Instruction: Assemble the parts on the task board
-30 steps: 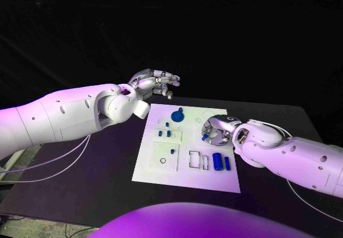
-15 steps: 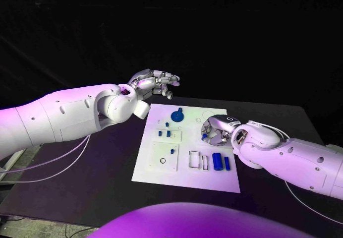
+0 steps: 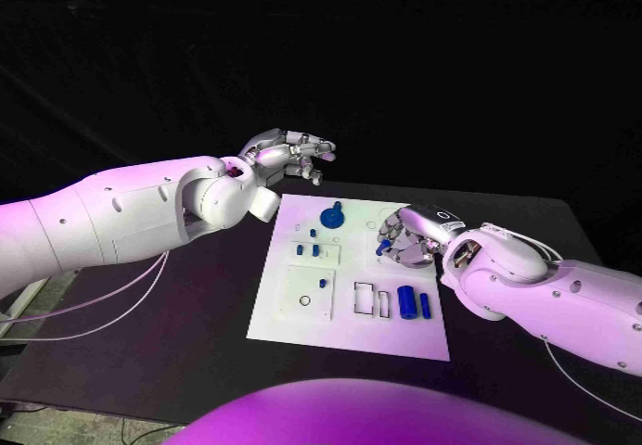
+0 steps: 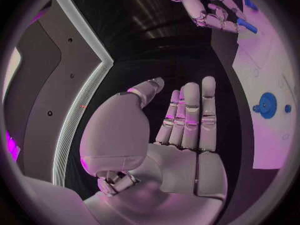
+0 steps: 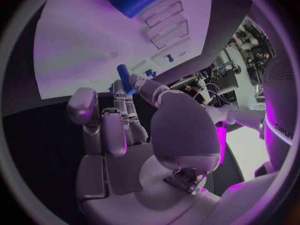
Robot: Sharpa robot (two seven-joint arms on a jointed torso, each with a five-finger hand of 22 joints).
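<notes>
Blue peg [image 3: 384, 247] sits pinched in the right robot hand [image 3: 408, 237], held above the task board's [image 3: 288, 311] right side, apparently near its far end. If the pinch is shallow, the peg could tilt or drop and miss its socket. The left robot hand [image 3: 288, 153] hangs off beyond the board's far left corner, fingers loosely apart and holding nothing. A blue gear [image 3: 332, 218] and two blue cylinders [image 3: 414, 301] lie nearby on the board on the black counter [image 3: 200, 324].
</notes>
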